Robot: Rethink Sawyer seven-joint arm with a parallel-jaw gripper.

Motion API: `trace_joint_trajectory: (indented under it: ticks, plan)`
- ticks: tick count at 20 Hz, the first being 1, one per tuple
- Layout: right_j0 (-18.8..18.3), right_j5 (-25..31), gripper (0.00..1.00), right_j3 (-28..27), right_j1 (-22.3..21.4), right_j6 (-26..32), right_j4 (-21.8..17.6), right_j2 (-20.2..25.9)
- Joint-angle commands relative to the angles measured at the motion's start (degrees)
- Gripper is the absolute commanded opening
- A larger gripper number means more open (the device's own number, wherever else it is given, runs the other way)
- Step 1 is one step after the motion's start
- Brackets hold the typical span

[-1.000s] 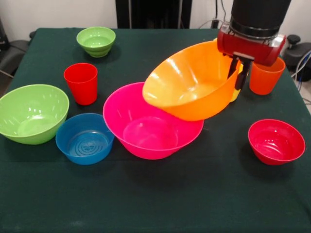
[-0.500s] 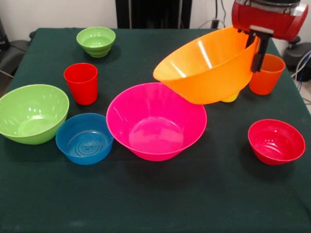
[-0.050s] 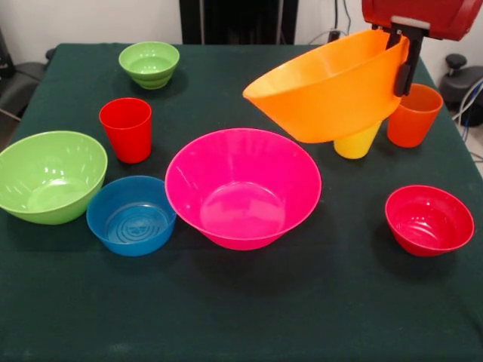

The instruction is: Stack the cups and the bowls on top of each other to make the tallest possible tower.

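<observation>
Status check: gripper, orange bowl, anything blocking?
Gripper shut on large orange bowl rim. Bowl airborne, tilted, beside pink bowl. Yellow cup below it.

red wrist housing (image 3: 423,13), black fingers (image 3: 404,72)

I see the gripper (image 3: 405,54) clamping the rim of the large orange bowl (image 3: 328,94), which hangs tilted above the desk (image 3: 241,317), clear of the large pink bowl (image 3: 243,187). A yellow cup (image 3: 357,142) shows beneath it, beside the orange cup (image 3: 413,115). Left: red cup (image 3: 126,129), green bowl (image 3: 50,175), blue bowl (image 3: 131,214), small green bowl (image 3: 149,63). Right: red bowl (image 3: 429,219).
</observation>
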State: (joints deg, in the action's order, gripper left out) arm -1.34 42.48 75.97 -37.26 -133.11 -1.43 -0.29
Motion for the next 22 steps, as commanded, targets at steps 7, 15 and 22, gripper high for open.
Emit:
trace_joint_trajectory:
  ticks: [7,15,22]
  plan:
    - [-3.59,1.05,0.00,4.68,2.18,2.26,-1.41,3.58]
    - [-5.37,2.26,0.00,2.66,3.01,4.09,-2.40,4.28]
    - [-6.24,2.42,0.00,1.52,3.69,4.57,-2.80,5.05]
